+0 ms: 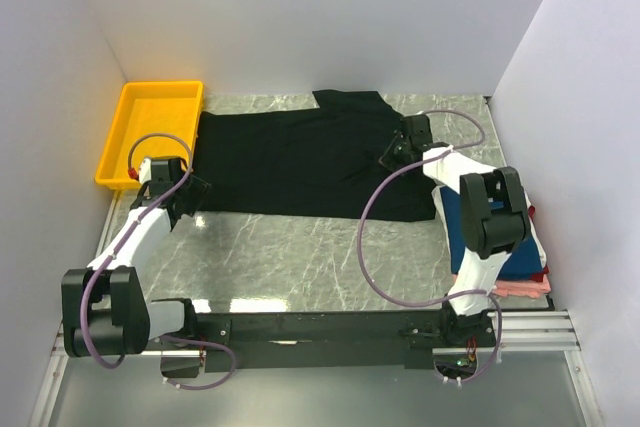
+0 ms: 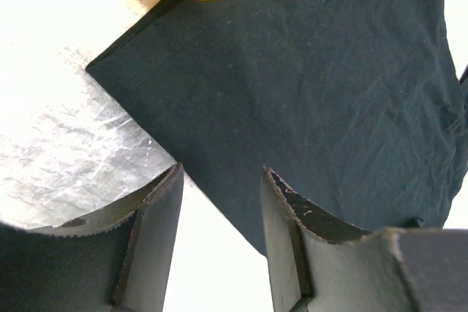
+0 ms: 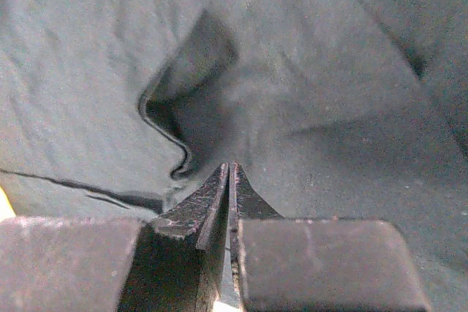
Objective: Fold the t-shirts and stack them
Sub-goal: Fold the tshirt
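The black shirt (image 1: 300, 162) lies spread flat across the far half of the table (image 1: 300, 257), one end beside the tray (image 1: 125, 147). The right gripper (image 1: 398, 150) sits on the shirt's right part. In the wrist view its jaws are pressed together with nothing between them, and a raised fold lies beyond and to the left of the tips. The left gripper (image 1: 188, 192) is at the shirt's near left corner, about half open and holding nothing. The shirt's edge runs slantwise under the gap between its fingers (image 2: 157, 217).

The folded shirts (image 1: 452, 227) at the right edge are mostly hidden by the right arm, so only navy, white and pink edges show. The neck end of the black shirt is hard to make out.

Both arms reach forward and low, the right one bent inward over the stack.
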